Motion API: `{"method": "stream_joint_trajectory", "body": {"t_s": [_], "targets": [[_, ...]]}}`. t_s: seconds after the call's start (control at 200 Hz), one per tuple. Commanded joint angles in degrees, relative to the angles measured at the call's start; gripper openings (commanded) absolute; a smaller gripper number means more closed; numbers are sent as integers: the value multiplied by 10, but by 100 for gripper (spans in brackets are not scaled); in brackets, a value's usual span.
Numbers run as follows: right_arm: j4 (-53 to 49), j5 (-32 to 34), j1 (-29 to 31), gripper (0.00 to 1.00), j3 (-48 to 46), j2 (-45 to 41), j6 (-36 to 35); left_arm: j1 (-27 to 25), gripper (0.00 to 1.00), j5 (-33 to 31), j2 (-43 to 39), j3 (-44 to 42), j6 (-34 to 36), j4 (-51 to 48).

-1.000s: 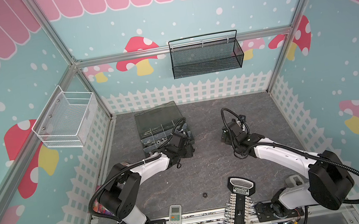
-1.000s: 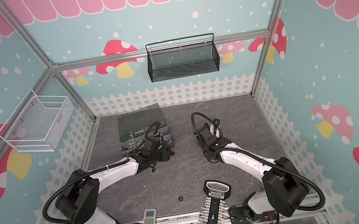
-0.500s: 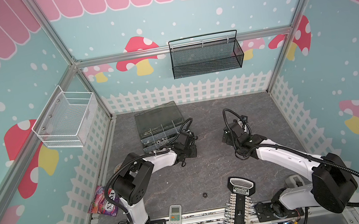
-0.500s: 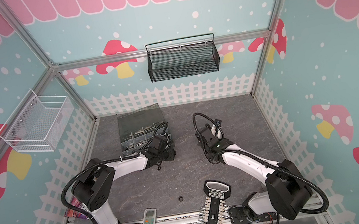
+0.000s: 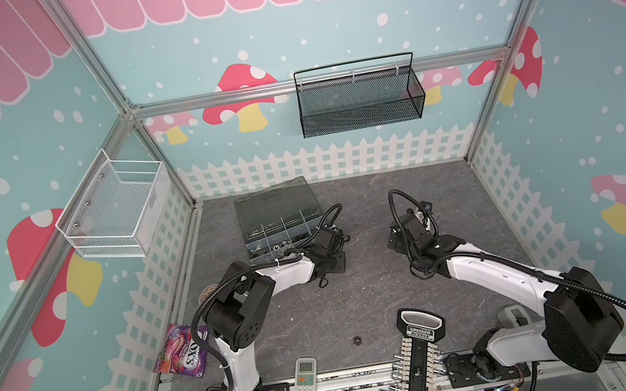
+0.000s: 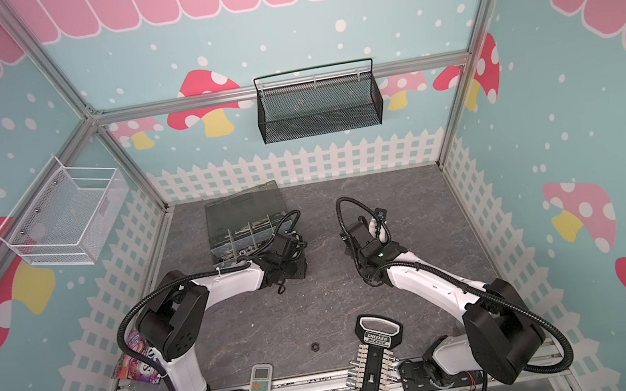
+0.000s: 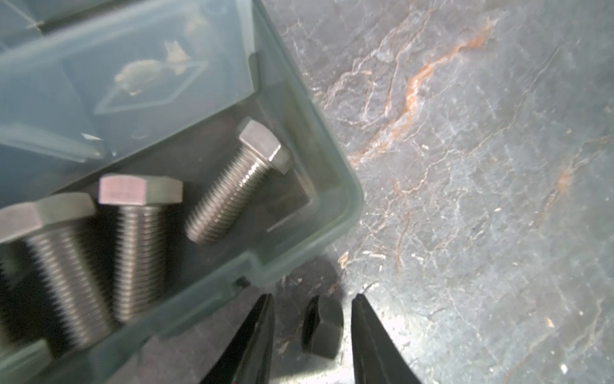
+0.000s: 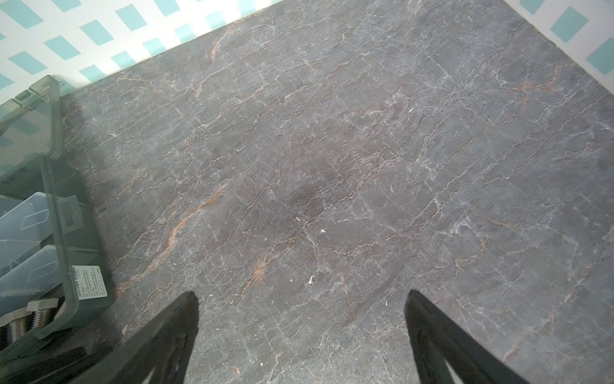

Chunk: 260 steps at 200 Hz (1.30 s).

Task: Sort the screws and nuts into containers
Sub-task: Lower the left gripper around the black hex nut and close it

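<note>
Pick step. I am straddling a small black hexagonal metal fastener [image 7: 321,327], just beside the translucent grey plastic organizer box [image 7: 342,186], with my left gripper [image 7: 313,299] fingers narrow, not yet gripping. Next calls for pinching its flats squarely. My right gripper [image 8: 301,294] is gaping, empty.

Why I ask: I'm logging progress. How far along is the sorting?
Done: silver screws lie in a corner compartment. In hand: the open left pincer straddles a black hex piece beside the box, not yet gripping. Left: that piece and a black nut on the table; right pincer open, empty.
</note>
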Motion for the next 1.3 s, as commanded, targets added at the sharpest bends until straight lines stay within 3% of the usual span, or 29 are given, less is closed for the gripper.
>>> {"method": "stream_joint_trajectory", "body": {"t_s": [0.0, 0.36, 0.44, 0.675, 0.996, 1.296], "targets": [[-9, 12, -3, 98, -6, -8, 16, -10, 35, -15, 14, 18, 12, -24], [-13, 21, -3, 98, -14, -22, 22, -10, 32, -26, 38, 40, 14, -50], [-13, 20, -3, 98, -14, -22, 21, -10, 21, -29, 41, 43, 14, -55], [-13, 22, -3, 98, -12, -22, 21, -11, 12, -27, 22, 32, 10, -56], [-12, 20, -3, 98, -5, -17, 17, -12, 10, -39, -65, -1, 8, -56], [-12, 18, -3, 98, 0, -12, 15, 9, 8, -107, -179, -30, 16, -75]]}}
